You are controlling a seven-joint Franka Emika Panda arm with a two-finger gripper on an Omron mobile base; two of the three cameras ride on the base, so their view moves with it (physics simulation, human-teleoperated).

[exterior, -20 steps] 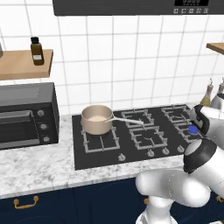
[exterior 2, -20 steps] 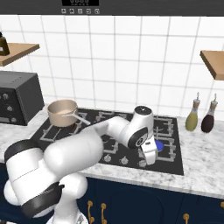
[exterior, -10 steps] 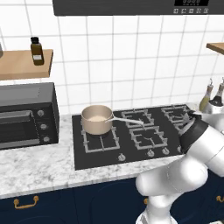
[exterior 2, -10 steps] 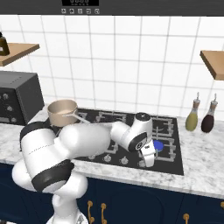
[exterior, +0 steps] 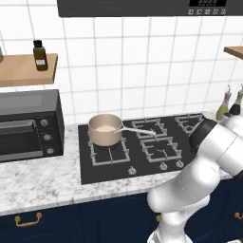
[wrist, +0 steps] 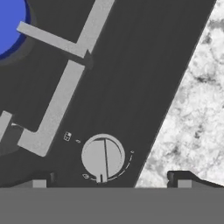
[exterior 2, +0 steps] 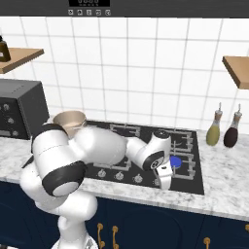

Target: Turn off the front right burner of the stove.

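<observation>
One knob is in the hand view — base cameras show the stove.

No word, brand or number can be read anywhere in this kitchen. On the stove, a small white square symbol is printed on the black glass just beside a round silver knob, with a thin curved dial line along the knob's rim; neither resolves into a legible sign. The range hood's display, near its middle, shows pale digits too small to make out.
</observation>
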